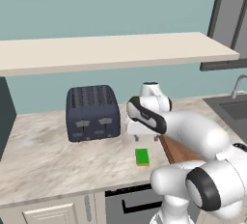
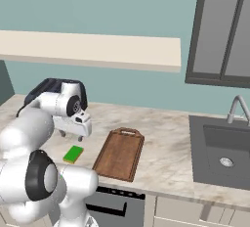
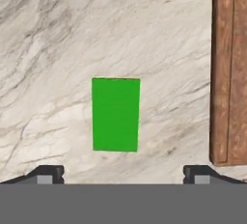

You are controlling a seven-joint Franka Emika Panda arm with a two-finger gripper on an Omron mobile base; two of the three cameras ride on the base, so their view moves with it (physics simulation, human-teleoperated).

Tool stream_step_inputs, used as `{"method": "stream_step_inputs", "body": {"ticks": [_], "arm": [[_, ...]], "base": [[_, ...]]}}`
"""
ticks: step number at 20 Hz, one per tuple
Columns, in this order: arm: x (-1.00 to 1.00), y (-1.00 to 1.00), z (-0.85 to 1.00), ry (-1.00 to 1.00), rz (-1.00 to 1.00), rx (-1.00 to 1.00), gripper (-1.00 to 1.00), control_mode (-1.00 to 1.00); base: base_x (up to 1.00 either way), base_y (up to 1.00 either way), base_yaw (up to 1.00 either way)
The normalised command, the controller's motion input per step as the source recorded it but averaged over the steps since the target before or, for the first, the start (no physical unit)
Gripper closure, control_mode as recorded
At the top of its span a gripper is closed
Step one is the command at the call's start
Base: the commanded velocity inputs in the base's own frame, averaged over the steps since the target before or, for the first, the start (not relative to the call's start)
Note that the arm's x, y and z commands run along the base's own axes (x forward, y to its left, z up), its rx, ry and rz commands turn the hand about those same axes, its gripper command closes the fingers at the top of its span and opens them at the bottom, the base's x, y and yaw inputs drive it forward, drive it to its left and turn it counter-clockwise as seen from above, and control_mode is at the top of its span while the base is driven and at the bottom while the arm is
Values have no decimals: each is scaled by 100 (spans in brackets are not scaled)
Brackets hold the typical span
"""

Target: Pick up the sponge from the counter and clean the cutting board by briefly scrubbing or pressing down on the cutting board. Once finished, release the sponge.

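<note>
The bright green sponge [image 1: 142,157] [image 2: 73,154] [image 3: 116,115] lies flat on the marbled counter [image 1: 48,155] [image 2: 166,143] [image 3: 72,35], near its front edge. My gripper [image 1: 144,138] [image 2: 72,136] [image 3: 124,175] hangs a short way above it, pointing down, open, nothing between its fingertips. In the hand view the sponge sits between the two tips, which stand wider than it. The reddish-brown cutting board [image 1: 179,151] [image 2: 119,153] [image 3: 229,73] lies just right of the sponge, apart from it, handle end toward the wall. My arm hides part of the board in the left base view.
A dark toaster [image 1: 92,112] [image 2: 49,86] stands behind and left of the sponge. A grey sink [image 2: 222,147] [image 1: 234,109] with a faucet [image 2: 237,106] is set into the counter at the right. A beige shelf [image 1: 106,51] runs along the wall above.
</note>
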Motion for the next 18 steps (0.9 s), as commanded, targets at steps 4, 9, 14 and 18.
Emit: {"method": "stream_step_inputs", "body": {"ticks": [4, 9, 14, 18], "arm": [[-78, -57, 67, -5, 0, -1, -100, -100], [-98, -71, 52, -12, 0, -2, -100, -100], [-88, -24, 50, -4, 1, -5, -100, -100], [-80, 1, 54, -7, 0, -4, -100, -100]], "base": [[0, 0, 0], [0, 0, 0], [0, 0, 0], [0, 0, 0]]}}
